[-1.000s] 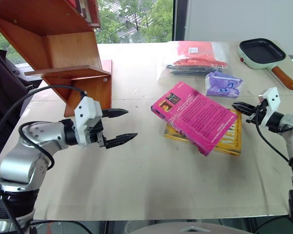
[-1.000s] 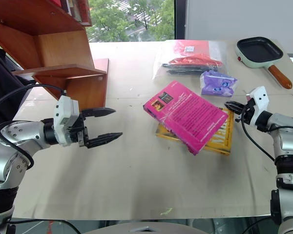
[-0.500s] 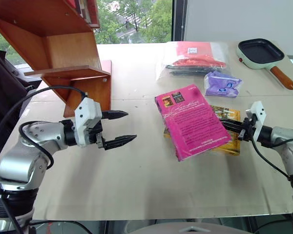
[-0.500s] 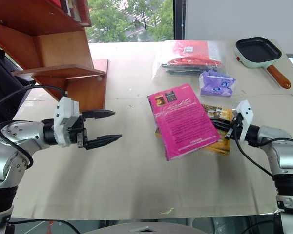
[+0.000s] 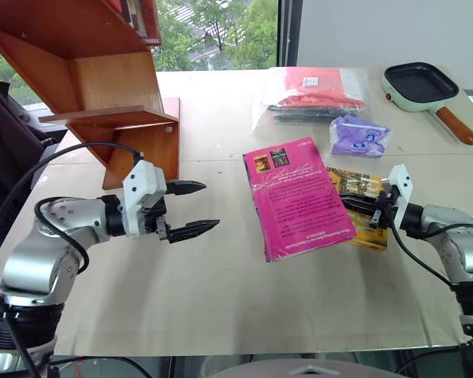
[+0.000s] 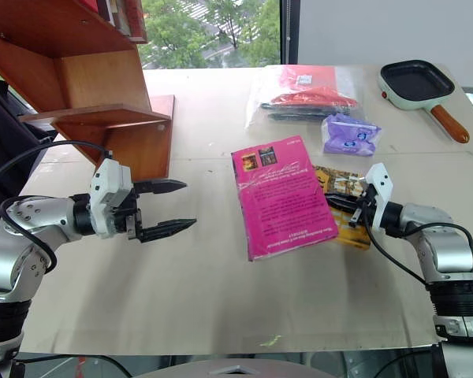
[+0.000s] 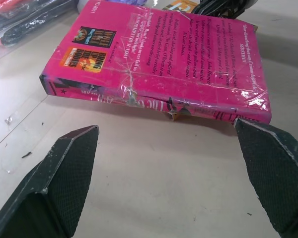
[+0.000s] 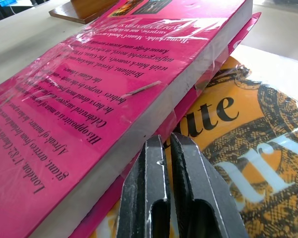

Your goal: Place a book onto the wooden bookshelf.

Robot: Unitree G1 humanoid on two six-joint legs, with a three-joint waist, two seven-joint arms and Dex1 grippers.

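Note:
The magenta-pink book [image 5: 296, 197] lies flat mid-table, partly over a yellow book [image 5: 364, 211], its spine facing my left gripper. My right gripper [image 8: 168, 144] is shut with nothing in it; its tips rest on the yellow cover, pressed against the pink book's page edge. Over the bare table to the book's left, my left gripper [image 5: 194, 208] hovers open, both pads [image 7: 64, 183] pointing at the spine [image 7: 154, 101] across a gap. The wooden bookshelf [image 5: 110, 79] stands at the far left, its low flat shelf [image 5: 114, 116] just behind the left gripper.
A clear bag of red items [image 5: 315, 93] and a purple packet [image 5: 361, 135] lie behind the books. A small frying pan [image 5: 422, 83] with a wooden handle sits at the far right. Pale paper covers the table [image 5: 221, 299].
My shut right gripper swept leftward against the pink book, turning it on the yellow book from diagonal to nearly lengthwise. The left gripper stayed put and open.

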